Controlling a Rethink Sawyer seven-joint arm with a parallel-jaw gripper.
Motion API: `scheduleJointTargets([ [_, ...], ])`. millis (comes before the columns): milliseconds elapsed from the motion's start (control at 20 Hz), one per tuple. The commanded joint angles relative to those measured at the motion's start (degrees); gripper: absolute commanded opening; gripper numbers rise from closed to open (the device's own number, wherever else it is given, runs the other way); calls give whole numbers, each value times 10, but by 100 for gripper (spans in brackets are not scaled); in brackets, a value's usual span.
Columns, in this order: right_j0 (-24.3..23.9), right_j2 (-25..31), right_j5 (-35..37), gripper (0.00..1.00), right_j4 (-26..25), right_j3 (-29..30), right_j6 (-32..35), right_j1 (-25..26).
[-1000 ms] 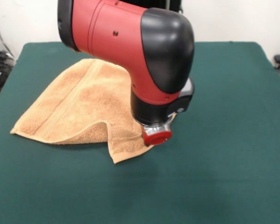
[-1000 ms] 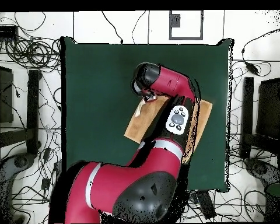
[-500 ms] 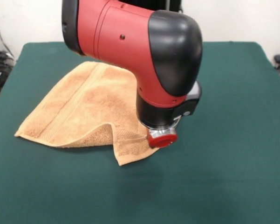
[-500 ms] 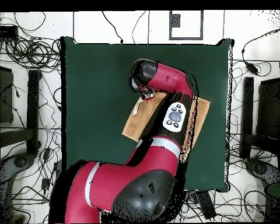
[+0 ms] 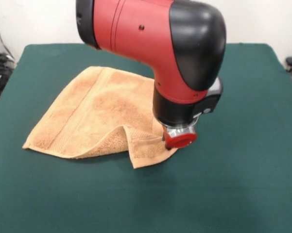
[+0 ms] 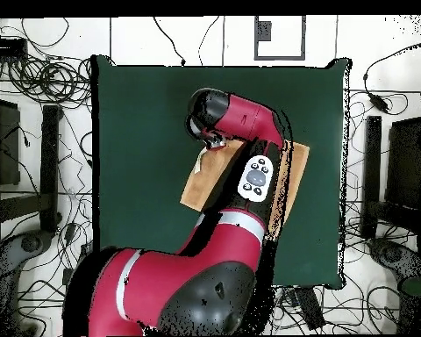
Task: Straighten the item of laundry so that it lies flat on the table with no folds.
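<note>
The item of laundry (image 5: pixel 99 111), an orange-tan towel, lies on the green table (image 5: pixel 243 189) left of centre. Its near edge is folded under and a flap sticks out toward the front. The red and black arm comes down over the towel's right corner. The arm's end, with a red cap (image 5: pixel 180 139), sits right at that corner and the wrist hides the gripper itself. From above, the towel (image 6: pixel 199 186) shows on both sides of the arm, and the gripper (image 6: pixel 215 140) hangs over its far left corner.
Green cloth stretches wide to the right and front of the towel in the front view. From above, the table (image 6: pixel 144 132) is ringed by cables (image 6: pixel 39 79) and dark equipment on a white floor.
The arm's end has moved right in the front view, and the whole towel has slid right with it, keeping its folded flap.
</note>
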Motion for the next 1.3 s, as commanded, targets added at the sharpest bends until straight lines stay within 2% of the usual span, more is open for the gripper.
scheduleJointTargets([
  [50,26,95,-86,0,19,106,34,-57],
  [450,8,129,-151,0,5,132,3,-68],
  [1300,3,129,-162,0,-24,122,3,-60],
])
